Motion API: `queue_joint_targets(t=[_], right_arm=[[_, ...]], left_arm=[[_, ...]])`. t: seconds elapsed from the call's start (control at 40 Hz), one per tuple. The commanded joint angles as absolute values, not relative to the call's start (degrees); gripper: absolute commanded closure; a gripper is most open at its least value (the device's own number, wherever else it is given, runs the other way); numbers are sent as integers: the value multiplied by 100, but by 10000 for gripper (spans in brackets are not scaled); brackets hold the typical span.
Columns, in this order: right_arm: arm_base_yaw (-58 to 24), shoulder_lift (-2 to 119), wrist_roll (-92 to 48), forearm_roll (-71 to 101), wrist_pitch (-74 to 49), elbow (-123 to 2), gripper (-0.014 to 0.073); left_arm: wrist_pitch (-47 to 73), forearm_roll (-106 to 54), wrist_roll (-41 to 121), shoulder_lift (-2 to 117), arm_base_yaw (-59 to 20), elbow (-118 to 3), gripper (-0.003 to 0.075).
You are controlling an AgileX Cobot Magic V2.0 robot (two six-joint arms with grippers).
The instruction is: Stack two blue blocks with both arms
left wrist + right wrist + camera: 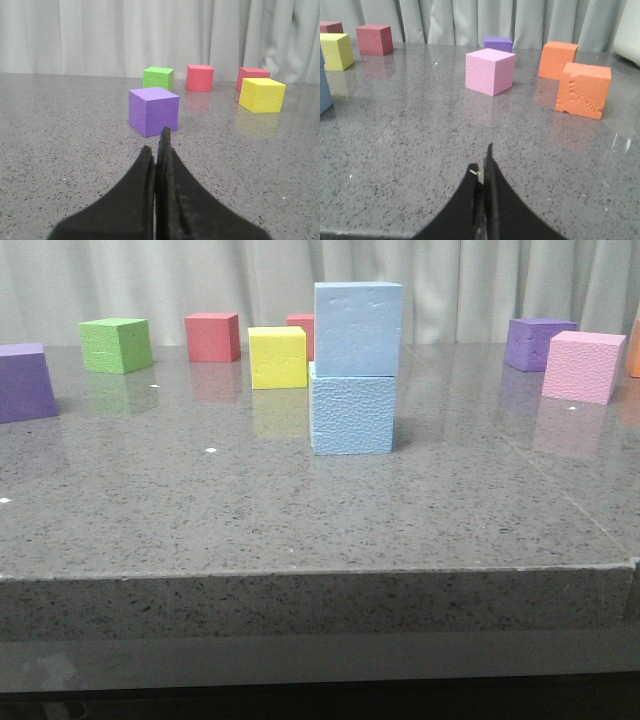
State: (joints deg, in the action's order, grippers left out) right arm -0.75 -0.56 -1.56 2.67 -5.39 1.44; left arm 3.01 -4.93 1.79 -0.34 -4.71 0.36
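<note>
In the front view two light blue cubes stand stacked at the table's middle: the smoother one [358, 328] sits on the pebbled one [351, 414], shifted slightly to the right. An edge of the lower blue cube shows in the right wrist view [324, 90]. Neither gripper shows in the front view. My left gripper [156, 142] is shut and empty, low over the table, a short way from a purple cube [153, 110]. My right gripper [482, 162] is shut and empty over bare table.
The front view shows a purple cube [24, 381], a green cube [116, 344], red cubes [212, 336], a yellow cube [277, 357] behind the stack, another purple cube [538, 342] and a pink cube [583, 366]. Two orange cubes [584, 90] stand at the right. The table's front edge [320, 575] is near.
</note>
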Motion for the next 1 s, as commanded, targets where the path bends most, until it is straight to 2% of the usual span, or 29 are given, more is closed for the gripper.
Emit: queue_joint_targets(t=[0.0, 0.78, 0.98], right_arm=[[-34, -169, -208, 259, 171, 125, 660], [-34, -164, -208, 259, 185, 125, 660], [-34, -164, -208, 259, 185, 125, 660]], left_arm=[[-120, -553, 168, -129, -463, 30, 739], [-120, -553, 168, -129, -463, 30, 739], [-131, -553, 168, -145, -48, 30, 739]])
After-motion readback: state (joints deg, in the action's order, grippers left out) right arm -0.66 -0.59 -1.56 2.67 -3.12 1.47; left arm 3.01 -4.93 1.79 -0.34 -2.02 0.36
